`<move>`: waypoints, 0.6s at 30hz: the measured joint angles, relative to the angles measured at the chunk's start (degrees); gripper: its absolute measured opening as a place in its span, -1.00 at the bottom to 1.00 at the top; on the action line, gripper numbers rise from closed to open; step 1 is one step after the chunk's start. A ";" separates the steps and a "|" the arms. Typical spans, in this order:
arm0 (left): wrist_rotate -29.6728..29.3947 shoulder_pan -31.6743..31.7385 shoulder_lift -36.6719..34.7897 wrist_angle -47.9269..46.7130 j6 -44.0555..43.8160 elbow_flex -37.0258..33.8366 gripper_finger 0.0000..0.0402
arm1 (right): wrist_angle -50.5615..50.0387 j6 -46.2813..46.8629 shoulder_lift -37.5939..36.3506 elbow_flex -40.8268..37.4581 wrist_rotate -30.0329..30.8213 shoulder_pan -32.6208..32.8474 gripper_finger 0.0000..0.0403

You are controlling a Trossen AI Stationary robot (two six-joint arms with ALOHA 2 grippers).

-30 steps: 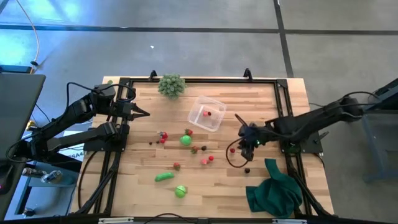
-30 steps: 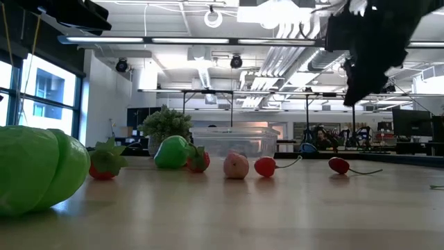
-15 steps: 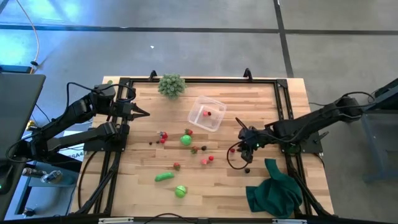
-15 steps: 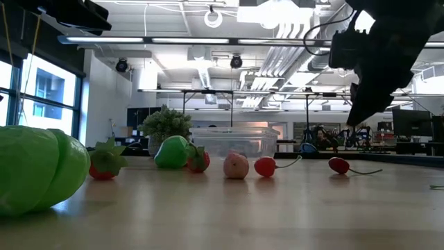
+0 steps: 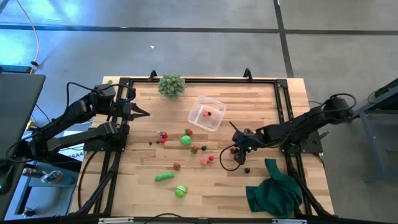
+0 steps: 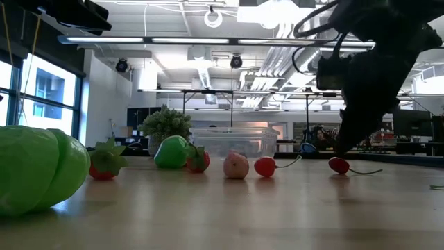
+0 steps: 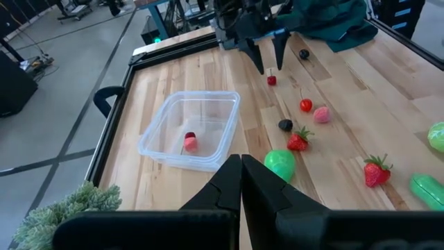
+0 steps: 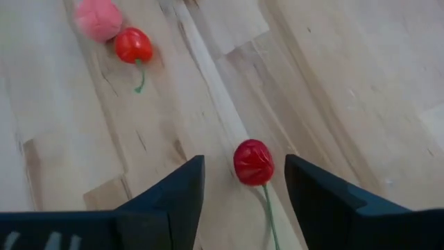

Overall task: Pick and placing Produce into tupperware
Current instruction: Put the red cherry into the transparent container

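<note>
My right gripper [image 5: 235, 149] is open and low over the table's right half. Its two fingers stand on either side of a small red cherry [image 8: 253, 161] with a thin stem, without touching it. The cherry lies on the wood, as the low view [image 6: 338, 164] also shows. The clear tupperware [image 5: 207, 114] sits at the far middle with red pieces inside. More produce lies scattered: a green round piece [image 5: 186, 140], a green oblong one [image 5: 164, 177], another cherry [image 8: 133, 45], a pink piece [image 8: 98, 17]. My left gripper [image 5: 144, 113] waits shut, raised at the left edge.
A bushy green potted plant stands at the far edge. A dark green cloth [image 5: 273, 190] lies crumpled at the near right corner, with a dark berry [image 5: 247, 170] beside it. A black frame rail [image 5: 283, 106] runs round the table.
My right gripper has come down toward the table and a little toward its left edge, over the red cherry, and its fingers have spread wider. The produce has stayed where it was.
</note>
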 joint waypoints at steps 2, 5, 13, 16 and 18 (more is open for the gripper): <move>0.00 0.00 0.02 0.00 -0.01 0.00 -0.99 | -0.02 -0.13 1.32 0.00 0.55 0.00 -0.04; 0.00 0.00 0.00 0.00 -0.01 -0.01 -0.99 | 0.79 -0.80 3.05 0.00 0.88 -0.01 -0.04; 0.00 0.00 0.00 0.01 0.00 0.00 -0.99 | 1.34 -3.83 6.20 0.11 0.14 0.02 -0.04; 0.00 0.00 0.01 0.01 0.00 0.00 -0.99 | 1.45 -5.17 6.52 0.22 0.42 0.04 -0.04; 0.00 0.00 0.01 0.01 -0.01 0.00 -0.99 | 1.51 -6.83 6.51 0.20 0.69 0.05 -0.04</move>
